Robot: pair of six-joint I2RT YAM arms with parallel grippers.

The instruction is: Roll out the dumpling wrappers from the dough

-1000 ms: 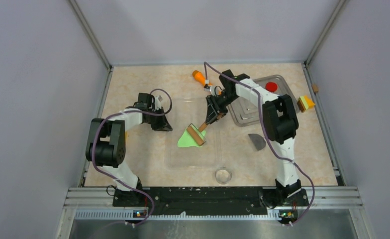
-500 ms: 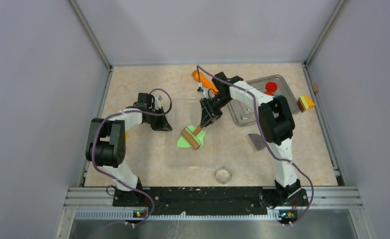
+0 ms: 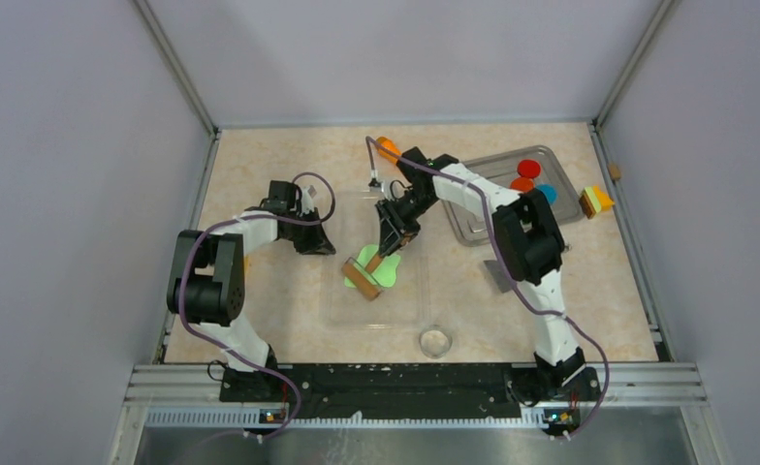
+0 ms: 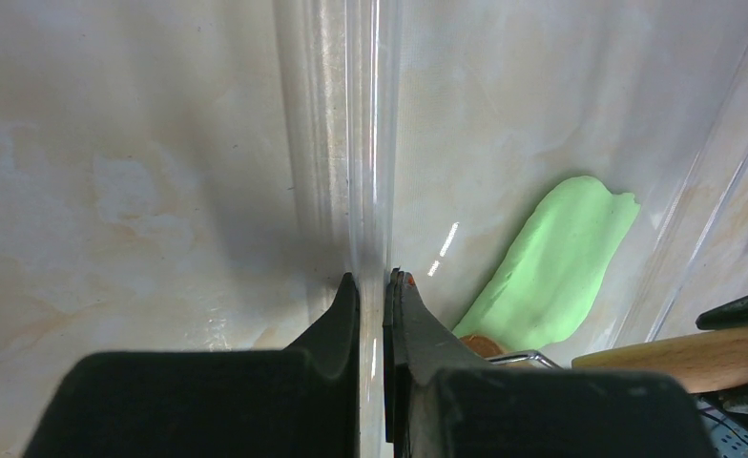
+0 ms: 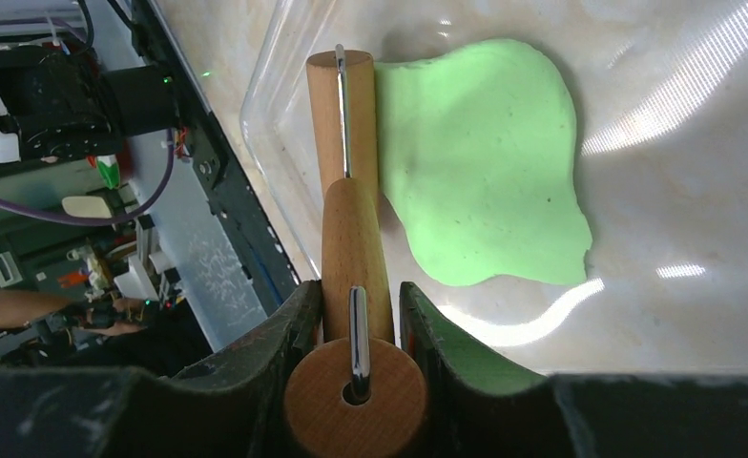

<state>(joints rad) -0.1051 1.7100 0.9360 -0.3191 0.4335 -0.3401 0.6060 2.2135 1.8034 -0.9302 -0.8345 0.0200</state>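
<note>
Right tool point(image 5: 356, 305) is clamped on the wooden handle of the roller point(image 5: 342, 124), one finger on each side, and the handle end fills the bottom of my wrist view. The roller's barrel lies along one edge of the dough point(image 5: 475, 162), touching it. The dough is a thin, irregular light-green sheet on the floor of the clear tray point(image 3: 376, 310), mid-worktop. From above, the barrel covers the dough's left edge, so I can't see its full outline there. In the right wrist view my own finger is clear of the dough's near corner. Left tool point(image 4: 375, 286) is pressed nearly together on the clear tray's left wall, with the wall running up between the fingers. The plastic is see-through, so the contact itself is hard to read. In the left wrist view the dough's lower end is behind my finger. The metal tray point(image 3: 483, 228) at back right holds red point(image 3: 528, 167), orange point(image 3: 522, 184) and blue point(image 3: 546, 192) discs. My right arm hides part of that tray.
</note>
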